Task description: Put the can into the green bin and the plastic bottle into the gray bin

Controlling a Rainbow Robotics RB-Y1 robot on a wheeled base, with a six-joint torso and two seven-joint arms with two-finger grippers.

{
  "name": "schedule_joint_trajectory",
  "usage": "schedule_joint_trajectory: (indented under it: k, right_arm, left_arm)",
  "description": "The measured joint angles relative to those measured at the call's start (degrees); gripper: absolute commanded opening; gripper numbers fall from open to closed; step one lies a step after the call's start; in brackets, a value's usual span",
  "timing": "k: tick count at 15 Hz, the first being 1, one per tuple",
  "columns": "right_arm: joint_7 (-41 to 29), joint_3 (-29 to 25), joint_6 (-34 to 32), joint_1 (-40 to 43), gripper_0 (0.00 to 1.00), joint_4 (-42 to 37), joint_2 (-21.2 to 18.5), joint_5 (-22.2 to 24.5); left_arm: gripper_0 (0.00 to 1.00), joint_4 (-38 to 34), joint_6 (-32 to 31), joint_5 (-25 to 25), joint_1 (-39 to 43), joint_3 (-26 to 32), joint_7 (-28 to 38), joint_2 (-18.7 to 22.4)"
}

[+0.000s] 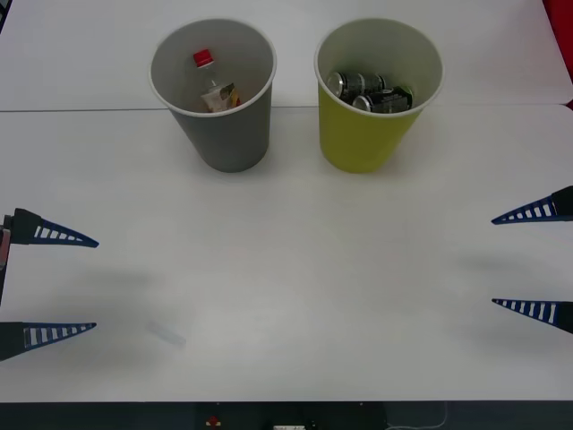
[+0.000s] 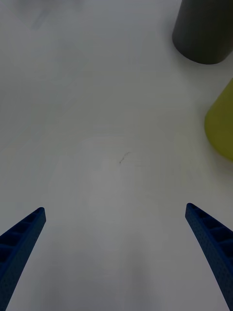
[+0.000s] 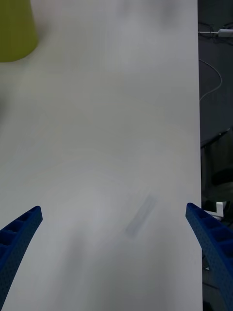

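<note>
1. Left gripper (image 1: 94, 284): at the left edge of the tabletop (image 1: 295, 296), toward the near side. Blue ribbed fingers spread wide apart, nothing between them. Clear of both bins.
2. Right gripper (image 1: 494, 262): at the right edge of the tabletop, roughly level with the left one. Fingers likewise spread wide, holding nothing. In the right wrist view its fingers (image 2: 22, 243) stand apart over bare white surface, with both bins farther off.
3. Near-left area of the tabletop: a faint gray smudge (image 1: 166, 333) lies just beyond the left gripper's near finger.
4. Gray bin (image 1: 224, 134): upright toward the far edge, left of centre. The plastic bottle (image 1: 213, 85) is inside it, red cap uppermost, leaning against the inner wall.
5. Green bin (image 1: 363, 139): upright beside the gray bin, to its right, the two close but not touching. Cans (image 1: 367, 91) lie on their sides in it; the exact count cannot be determined.
</note>
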Motion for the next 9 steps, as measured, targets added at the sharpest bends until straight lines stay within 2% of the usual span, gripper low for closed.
schedule_joint_trajectory:
  k: [9]
  right_arm:
    - [0.0, 0.0, 0.0, 0.0, 1.0, 0.0, 0.0, 0.0]
  left_arm:
    - [1.0, 0.0, 3.4, -0.5, -0.5, -0.7, 0.0, 1.3]
